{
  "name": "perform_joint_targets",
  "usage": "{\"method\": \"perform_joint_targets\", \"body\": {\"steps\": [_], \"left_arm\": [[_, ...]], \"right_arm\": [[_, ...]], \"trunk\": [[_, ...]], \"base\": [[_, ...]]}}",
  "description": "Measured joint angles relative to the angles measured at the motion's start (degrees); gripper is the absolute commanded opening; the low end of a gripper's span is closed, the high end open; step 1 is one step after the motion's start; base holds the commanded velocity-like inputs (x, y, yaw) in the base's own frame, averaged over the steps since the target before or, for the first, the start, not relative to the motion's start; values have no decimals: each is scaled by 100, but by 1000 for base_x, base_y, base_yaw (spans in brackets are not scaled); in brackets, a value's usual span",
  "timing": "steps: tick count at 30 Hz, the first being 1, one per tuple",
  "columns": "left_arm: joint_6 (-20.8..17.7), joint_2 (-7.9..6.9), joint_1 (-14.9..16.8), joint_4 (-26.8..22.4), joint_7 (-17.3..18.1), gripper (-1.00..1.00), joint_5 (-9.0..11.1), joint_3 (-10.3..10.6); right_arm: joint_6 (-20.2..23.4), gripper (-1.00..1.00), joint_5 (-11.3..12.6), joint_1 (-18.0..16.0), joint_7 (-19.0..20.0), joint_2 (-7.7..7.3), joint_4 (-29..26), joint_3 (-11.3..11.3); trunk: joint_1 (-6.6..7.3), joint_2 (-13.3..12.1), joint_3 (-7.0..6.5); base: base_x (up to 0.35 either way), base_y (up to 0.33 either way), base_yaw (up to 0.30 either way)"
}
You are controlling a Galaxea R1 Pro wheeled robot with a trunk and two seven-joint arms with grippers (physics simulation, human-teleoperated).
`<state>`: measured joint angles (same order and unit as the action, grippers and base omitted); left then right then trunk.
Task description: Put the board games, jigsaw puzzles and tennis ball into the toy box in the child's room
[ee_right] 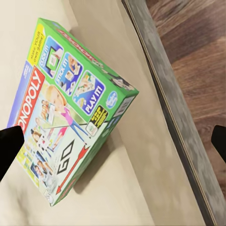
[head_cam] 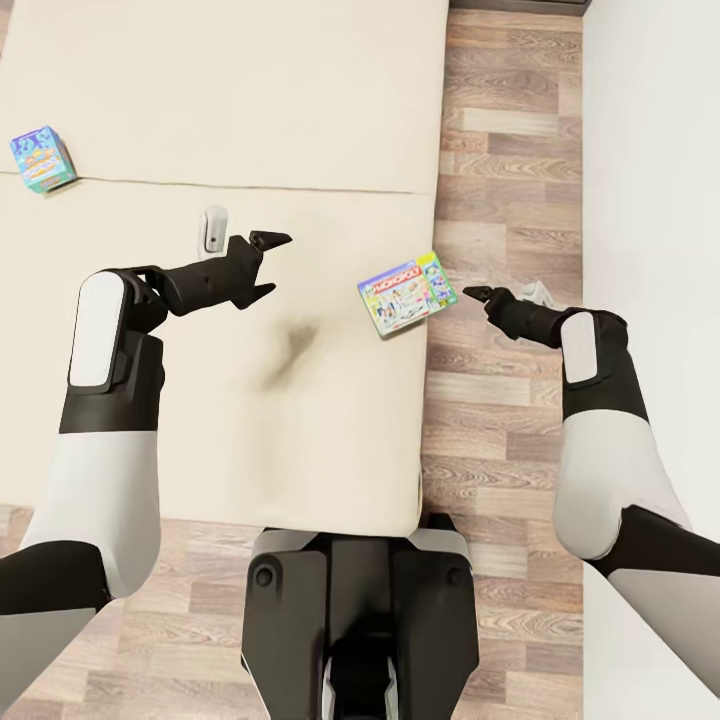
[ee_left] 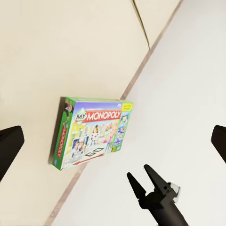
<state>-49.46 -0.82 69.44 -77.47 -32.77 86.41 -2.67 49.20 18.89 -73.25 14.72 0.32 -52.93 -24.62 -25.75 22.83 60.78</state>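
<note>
I have the right gripper (head_cam: pixel 478 293) open, level with the Monopoly box (head_cam: pixel 407 293) lying at the bed's (head_cam: pixel 250 90) right edge, lined up to pinch it, left gripper (head_cam: pixel 268 265) open over mid-mattress, spare.

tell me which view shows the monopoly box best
The right wrist view: the Monopoly box is close and large, its lettering readable, though one edge is cropped. The left wrist view shows it whole but smaller; the head view shows it small at the bed's edge.
</note>
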Motion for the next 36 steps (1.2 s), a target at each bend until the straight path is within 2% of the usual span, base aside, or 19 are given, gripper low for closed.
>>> {"method": "perform_joint_targets", "body": {"steps": [8,16,21,23,24,26,28,32,34,36], "left_arm": [[0,-4,9,11,-67,100,0,0],[0,-5,15,15,-98,100,1,0],[0,-6,16,15,-108,100,1,0],[0,-3,15,12,-112,100,1,0],[0,-3,15,12,-112,100,1,0],[0,-2,14,11,-115,100,1,0],[0,-1,16,10,-116,100,1,0],[0,0,15,9,-117,100,1,0],[0,1,15,8,-118,100,1,0],[0,2,14,8,-118,100,1,0]], "right_arm": [[1,100,-13,-19,-1,5,-412,-14],[12,100,-38,-24,-76,3,-582,-36],[13,100,-33,-25,-457,1,-613,-57],[12,100,-30,-26,-869,1,-610,-69],[13,100,-24,-26,-876,1,-610,-69],[14,100,-35,-27,-1214,0,-582,-87],[17,100,-10,-27,-1330,0,-568,-110],[21,100,148,-27,-1475,0,-548,-194],[26,100,455,-28,-1494,0,-535,-291],[28,100,897,-28,-1370,-4,-527,-361]], "trunk": [[0,0,24],[0,0,32],[0,0,34],[0,0,34],[0,0,35],[0,0,35],[0,0,35],[0,0,35],[0,0,36],[0,0,36]], "base": [[0,0,0],[0,0,0],[0,0,0],[0,0,0],[0,0,0],[0,0,0],[0,0,0],[0,0,0],[0,0,0],[0,0,0]]}}
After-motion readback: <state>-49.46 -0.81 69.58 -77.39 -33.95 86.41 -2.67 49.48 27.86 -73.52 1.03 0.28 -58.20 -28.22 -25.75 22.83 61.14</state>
